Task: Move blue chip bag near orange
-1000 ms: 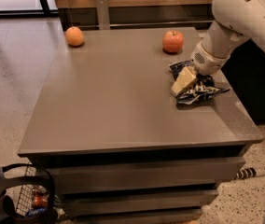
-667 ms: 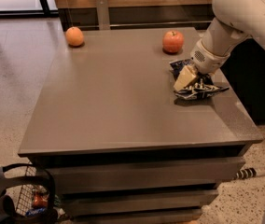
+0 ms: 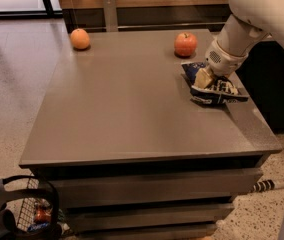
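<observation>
Barely begun, I judge: the blue chip bag (image 3: 217, 89) sits by the worktop's (image 3: 132, 114) right edge under the gripper (image 3: 208, 76), whose grasp I cannot tell, well apart from the orange (image 3: 80, 39) at the far-left corner.

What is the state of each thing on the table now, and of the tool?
blue chip bag: crumpled, lying on the right side of the table, under the tool.
tool: lowered onto the bag's far end.
orange: resting at the far left corner, untouched.
apple: resting close behind the bag.
</observation>
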You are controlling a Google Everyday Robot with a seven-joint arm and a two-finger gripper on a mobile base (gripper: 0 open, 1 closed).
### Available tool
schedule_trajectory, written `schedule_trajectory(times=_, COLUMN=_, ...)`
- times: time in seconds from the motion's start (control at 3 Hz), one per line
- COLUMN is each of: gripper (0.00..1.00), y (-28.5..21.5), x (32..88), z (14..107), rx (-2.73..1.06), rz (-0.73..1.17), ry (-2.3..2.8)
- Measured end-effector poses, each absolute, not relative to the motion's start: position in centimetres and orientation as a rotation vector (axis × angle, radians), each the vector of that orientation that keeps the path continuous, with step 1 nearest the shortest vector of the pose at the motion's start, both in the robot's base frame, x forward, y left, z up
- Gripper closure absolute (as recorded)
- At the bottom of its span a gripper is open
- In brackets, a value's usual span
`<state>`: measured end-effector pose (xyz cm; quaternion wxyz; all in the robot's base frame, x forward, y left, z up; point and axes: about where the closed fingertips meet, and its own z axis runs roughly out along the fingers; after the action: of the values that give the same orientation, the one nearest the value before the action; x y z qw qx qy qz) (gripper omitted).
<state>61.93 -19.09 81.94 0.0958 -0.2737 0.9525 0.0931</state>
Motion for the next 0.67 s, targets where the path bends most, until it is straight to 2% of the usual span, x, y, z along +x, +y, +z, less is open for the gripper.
schedule_trajectory(times=0.67, gripper=1.0, y=-19.2, x=61.4, z=88.9, rx=-0.929, rz=0.155, ry=2.668)
